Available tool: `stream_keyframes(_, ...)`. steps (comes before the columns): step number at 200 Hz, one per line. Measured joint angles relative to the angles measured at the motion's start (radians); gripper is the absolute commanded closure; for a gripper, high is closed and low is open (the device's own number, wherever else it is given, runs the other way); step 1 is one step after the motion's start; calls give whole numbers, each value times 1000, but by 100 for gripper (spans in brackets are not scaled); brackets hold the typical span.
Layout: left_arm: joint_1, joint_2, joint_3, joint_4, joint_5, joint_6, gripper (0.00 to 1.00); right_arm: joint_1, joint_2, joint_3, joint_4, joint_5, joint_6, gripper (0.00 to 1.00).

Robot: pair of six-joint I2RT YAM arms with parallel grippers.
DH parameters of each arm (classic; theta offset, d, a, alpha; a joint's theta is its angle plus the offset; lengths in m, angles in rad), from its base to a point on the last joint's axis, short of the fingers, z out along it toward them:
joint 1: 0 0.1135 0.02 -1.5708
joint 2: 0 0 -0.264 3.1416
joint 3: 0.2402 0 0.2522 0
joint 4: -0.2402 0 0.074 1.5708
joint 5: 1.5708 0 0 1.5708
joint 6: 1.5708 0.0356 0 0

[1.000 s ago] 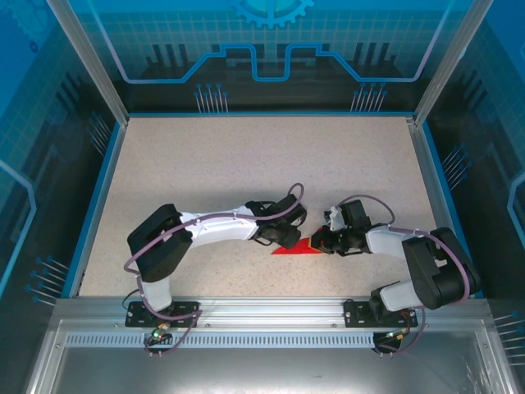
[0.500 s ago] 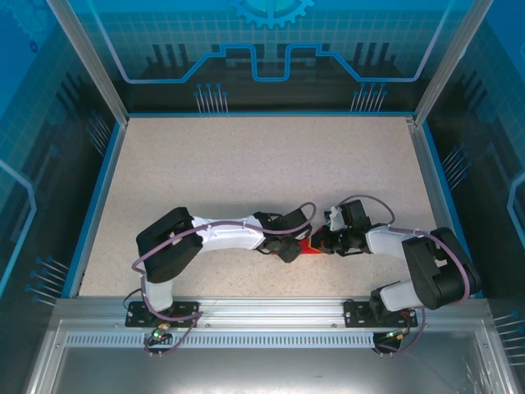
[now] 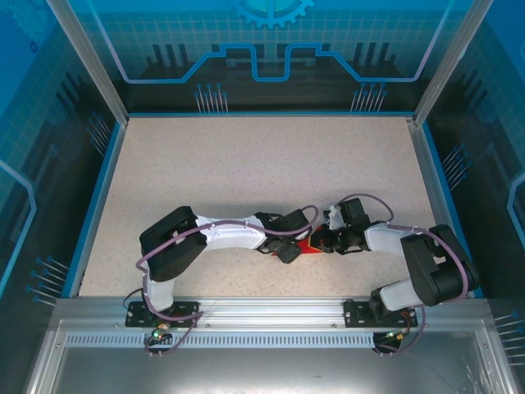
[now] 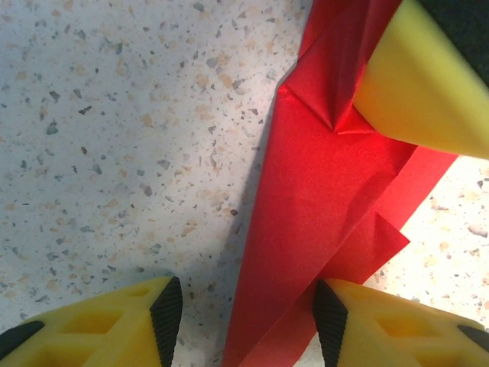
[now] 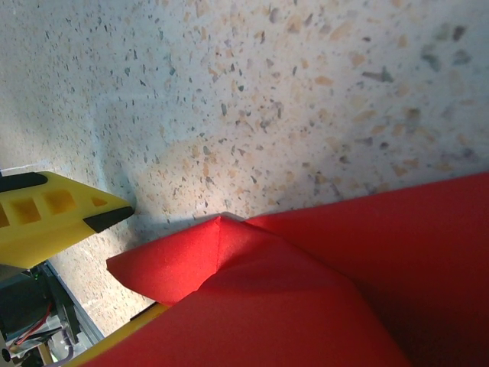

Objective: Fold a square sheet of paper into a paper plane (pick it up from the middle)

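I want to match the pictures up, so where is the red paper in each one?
Top camera: the red paper is a small patch low down, just right of the middle.
Left wrist camera: it runs from the top down through the right half.
Right wrist camera: it fills the bottom and right.
Shared landmark: the speckled table lies around it each time.

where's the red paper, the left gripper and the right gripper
red paper (image 4: pixel 321 176): left wrist view, flat middle
left gripper (image 4: pixel 246 321): left wrist view, between its fingertips
right gripper (image 3: pixel 315 243): top view, between its fingertips
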Motion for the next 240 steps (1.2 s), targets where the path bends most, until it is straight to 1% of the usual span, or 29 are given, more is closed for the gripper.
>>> stream_keyframes(25, 6, -7, -10, 11, 21, 0, 46, 0, 0, 0, -2, 0, -4, 100)
stream_keyframes(65, 26, -36, -45, 30, 97, -1, 44, 0, 0, 0, -3, -1, -5, 100)
stream_keyframes(101, 33, -37, -45, 31, 121, -7, 43, 0, 0, 0, -3, -1, -6, 100)
stream_keyframes(162, 32, -21, -27, 14, 109, -4, 42, 0, 0, 3, -9, -1, -8, 100)
stream_keyframes(203, 10, 27, 43, -67, 35, -4, 43, 0, 0, 10, -28, -1, -8, 100)
stream_keyframes(240, -6, 56, 92, -120, -6, -8, 43, 0, -13, 17, -58, -1, -8, 100)
